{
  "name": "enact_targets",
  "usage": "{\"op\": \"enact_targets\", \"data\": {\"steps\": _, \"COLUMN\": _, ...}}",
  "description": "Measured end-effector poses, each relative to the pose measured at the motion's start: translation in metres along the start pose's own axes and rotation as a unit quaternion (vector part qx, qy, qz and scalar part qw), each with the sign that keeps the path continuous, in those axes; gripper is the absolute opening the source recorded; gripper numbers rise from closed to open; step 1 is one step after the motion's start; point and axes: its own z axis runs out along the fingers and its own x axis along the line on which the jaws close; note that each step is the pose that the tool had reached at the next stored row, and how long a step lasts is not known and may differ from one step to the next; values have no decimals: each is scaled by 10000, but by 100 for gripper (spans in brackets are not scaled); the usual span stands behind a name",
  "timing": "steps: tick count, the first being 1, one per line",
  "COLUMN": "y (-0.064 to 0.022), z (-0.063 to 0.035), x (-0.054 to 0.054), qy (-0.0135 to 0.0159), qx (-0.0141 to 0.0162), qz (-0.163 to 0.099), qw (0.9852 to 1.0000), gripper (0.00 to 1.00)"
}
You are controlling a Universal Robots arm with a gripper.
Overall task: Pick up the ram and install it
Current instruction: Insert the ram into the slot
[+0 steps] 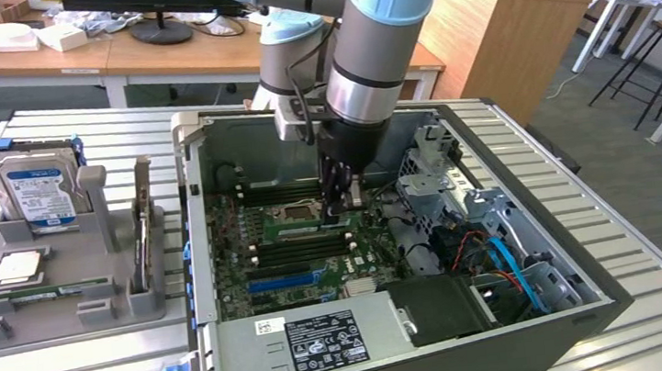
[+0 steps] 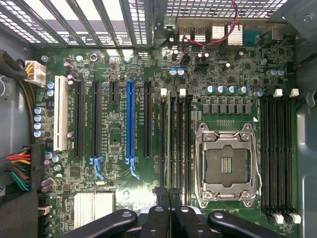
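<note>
One black gripper (image 2: 169, 197), pinched shut, held one thin green ram stick (image 2: 169, 144) inside one open metal computer case (image 1: 589, 297).

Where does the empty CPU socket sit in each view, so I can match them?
Exterior view: the CPU socket lies just to the exterior view's left of the gripper.
Wrist view: the CPU socket lies between two banks of memory slots.
Shared landmark: the blue expansion slot.
</note>
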Motion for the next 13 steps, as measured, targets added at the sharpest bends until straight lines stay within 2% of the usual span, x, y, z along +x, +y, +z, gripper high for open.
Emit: {"op": "enact_targets", "data": {"steps": 13, "y": -4, "z": 95, "x": 3, "qy": 1, "qx": 0, "qz": 0, "qw": 10000, "gripper": 11}}
